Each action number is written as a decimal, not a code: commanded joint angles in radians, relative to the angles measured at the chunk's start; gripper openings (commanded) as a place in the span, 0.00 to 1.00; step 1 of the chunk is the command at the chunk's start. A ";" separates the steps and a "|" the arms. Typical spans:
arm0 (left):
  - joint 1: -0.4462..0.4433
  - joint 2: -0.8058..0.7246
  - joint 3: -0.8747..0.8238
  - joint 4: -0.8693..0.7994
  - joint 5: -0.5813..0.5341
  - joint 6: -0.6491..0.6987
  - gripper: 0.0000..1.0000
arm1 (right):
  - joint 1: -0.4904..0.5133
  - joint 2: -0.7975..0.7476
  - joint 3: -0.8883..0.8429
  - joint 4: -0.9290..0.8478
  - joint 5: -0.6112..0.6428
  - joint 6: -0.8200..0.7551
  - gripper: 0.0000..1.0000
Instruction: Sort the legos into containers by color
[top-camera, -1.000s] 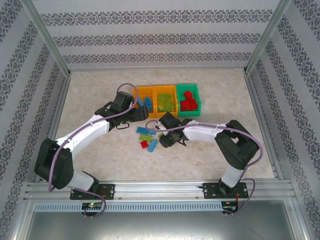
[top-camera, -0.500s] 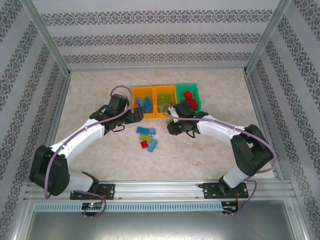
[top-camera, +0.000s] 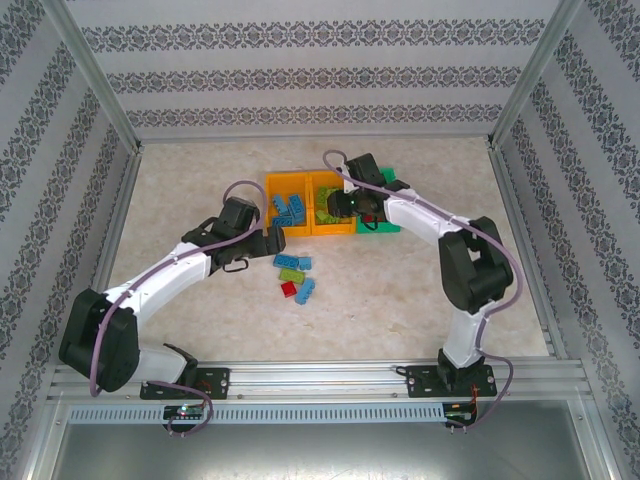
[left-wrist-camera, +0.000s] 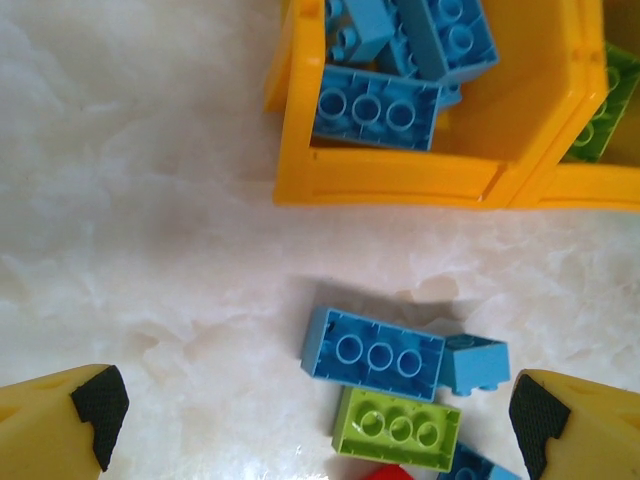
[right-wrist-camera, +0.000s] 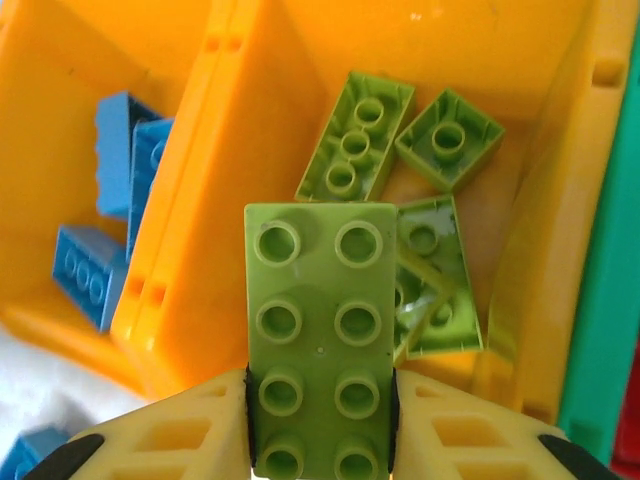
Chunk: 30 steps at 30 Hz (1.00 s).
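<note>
right gripper (right-wrist-camera: 320, 430): jaws clamped on an eight-stud lime brick (right-wrist-camera: 320, 350), held over the middle orange bin (right-wrist-camera: 290, 90)
middle orange bin: lime legos (right-wrist-camera: 357, 150) inside
left orange bin (left-wrist-camera: 400, 182): blue legos (left-wrist-camera: 375, 105) inside
left gripper (left-wrist-camera: 318, 418): jaws wide, empty, above loose legos (left-wrist-camera: 372, 353)
loose legos: blue, lime and red, on the bench (left-wrist-camera: 150, 200) just in front of the left orange bin

Three containers (top-camera: 330, 231): two orange bins (left-wrist-camera: 390, 185), one green bin (right-wrist-camera: 610, 300). Five loose legos (top-camera: 293, 274) on the table (left-wrist-camera: 150, 250): three blue (left-wrist-camera: 372, 353), one lime (left-wrist-camera: 397, 428), one red (left-wrist-camera: 390, 472). Middle bin: about four lime bricks (right-wrist-camera: 355, 150), with one eight-stud lime brick (right-wrist-camera: 320, 340) held above it. Left bin: at least three blue bricks (left-wrist-camera: 375, 108).
</note>
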<state>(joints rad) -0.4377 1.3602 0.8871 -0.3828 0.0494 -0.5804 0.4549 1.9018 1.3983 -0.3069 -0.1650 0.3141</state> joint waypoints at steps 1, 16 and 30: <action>-0.025 0.017 -0.013 -0.019 0.006 0.008 1.00 | -0.005 0.052 0.079 -0.030 0.017 0.052 0.36; -0.120 0.086 -0.020 0.010 0.009 0.000 0.98 | -0.013 0.033 0.051 0.009 -0.012 0.076 0.67; -0.388 0.135 0.041 -0.072 -0.113 0.083 0.87 | -0.048 -0.248 -0.231 0.087 0.015 0.092 0.83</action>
<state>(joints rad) -0.7895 1.4834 0.9073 -0.4133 -0.0196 -0.5194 0.4259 1.6897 1.2003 -0.2382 -0.1719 0.3969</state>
